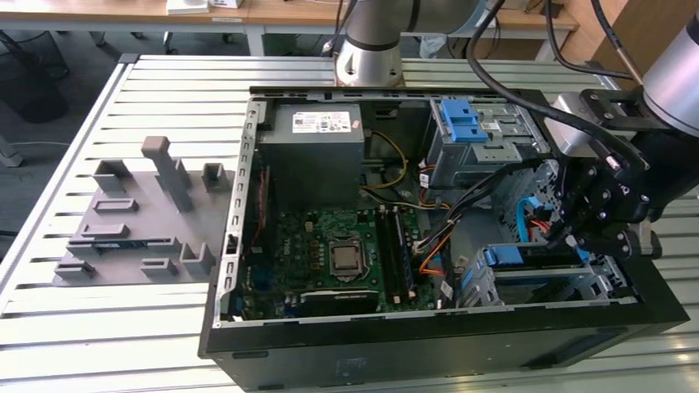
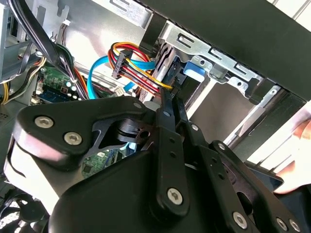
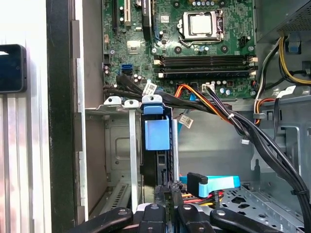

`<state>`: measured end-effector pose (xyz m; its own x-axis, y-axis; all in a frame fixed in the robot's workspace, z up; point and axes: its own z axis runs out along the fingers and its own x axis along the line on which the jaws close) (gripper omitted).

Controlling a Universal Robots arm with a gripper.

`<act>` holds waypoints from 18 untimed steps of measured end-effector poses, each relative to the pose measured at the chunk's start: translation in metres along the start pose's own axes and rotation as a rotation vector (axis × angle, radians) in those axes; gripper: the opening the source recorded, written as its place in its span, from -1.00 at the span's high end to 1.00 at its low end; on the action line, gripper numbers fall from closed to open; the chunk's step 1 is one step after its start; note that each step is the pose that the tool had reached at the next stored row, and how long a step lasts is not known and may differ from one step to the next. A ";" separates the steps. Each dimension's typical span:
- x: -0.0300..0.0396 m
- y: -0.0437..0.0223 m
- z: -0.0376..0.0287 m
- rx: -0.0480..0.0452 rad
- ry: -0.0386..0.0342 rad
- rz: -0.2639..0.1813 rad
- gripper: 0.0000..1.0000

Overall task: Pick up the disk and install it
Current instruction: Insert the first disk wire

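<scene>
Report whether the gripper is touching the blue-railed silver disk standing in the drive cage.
Cannot tell. In the first wrist view the gripper overlaps the blue-railed disk, hiding any gap.

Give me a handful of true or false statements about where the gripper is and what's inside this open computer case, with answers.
1. The gripper is down inside the computer case, by the drive cage at the exterior view's right. True.
2. The computer case is closed with its side panel on. False: it lies open, with the motherboard exposed.
3. The power-supply box sits at the far end of the case in the exterior view. True.
4. The grey fixture block lies inside the case. False: it rests on the slatted table, at the exterior view's left of the case.
5. A blue latch tab stands in the drive cage in the first wrist view. True.
</scene>
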<state>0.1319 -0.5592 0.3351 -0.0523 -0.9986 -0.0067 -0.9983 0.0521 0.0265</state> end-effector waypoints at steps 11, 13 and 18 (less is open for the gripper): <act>-0.0003 -0.0001 0.0009 -0.0001 -0.0030 0.005 0.67; -0.0003 -0.0001 0.0014 -0.0001 -0.0031 0.006 0.67; -0.0002 -0.0002 0.0027 -0.0002 -0.0028 0.008 0.67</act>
<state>0.1320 -0.5590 0.3324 -0.0600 -0.9982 -0.0094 -0.9979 0.0597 0.0268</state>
